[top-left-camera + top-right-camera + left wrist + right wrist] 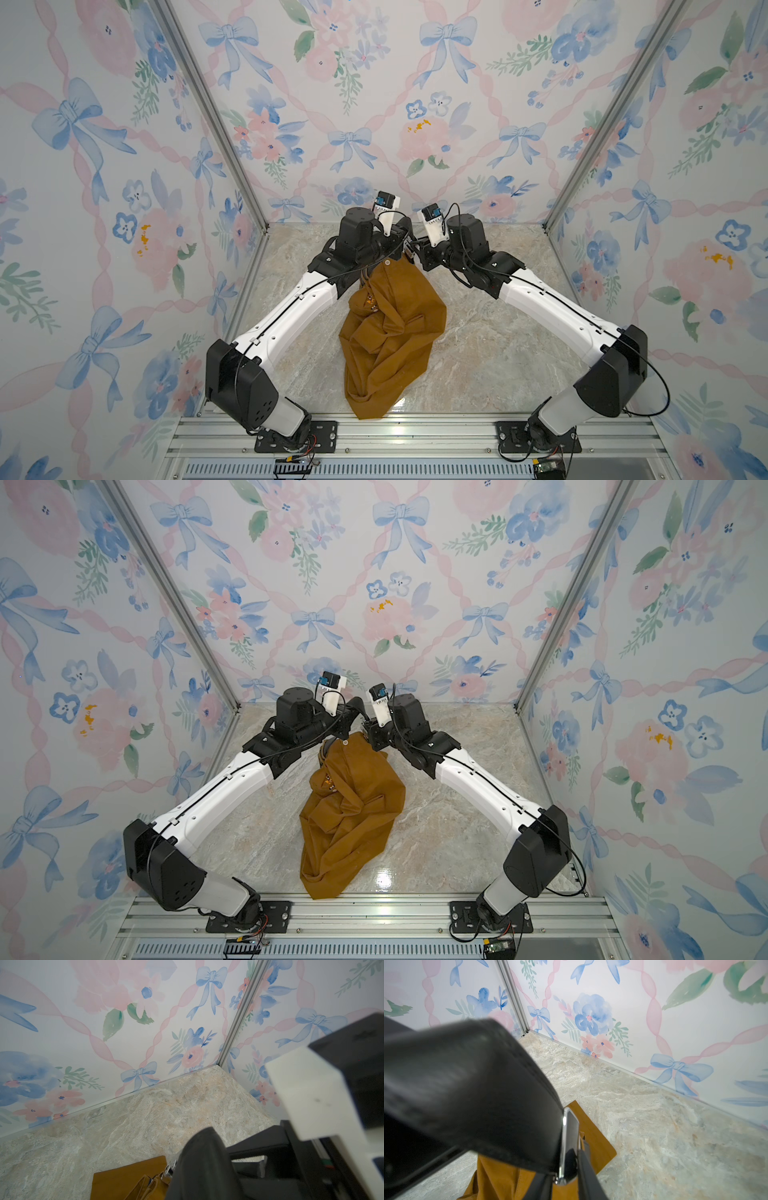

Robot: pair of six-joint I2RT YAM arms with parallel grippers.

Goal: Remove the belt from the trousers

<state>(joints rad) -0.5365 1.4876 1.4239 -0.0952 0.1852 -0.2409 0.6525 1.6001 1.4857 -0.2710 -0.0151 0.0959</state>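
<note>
Over marble flooring, left claw pinches shut on trousers; right claw meets belt, gap unclear.

Both top views look steeply down from high above the arm bases onto the whole marble-patterned desk and share nearly all of it. Each wrist view sits low and close, facing a far corner of the floral-papered walls across the desk, with mustard-brown cloth trousers at its edge.
</note>
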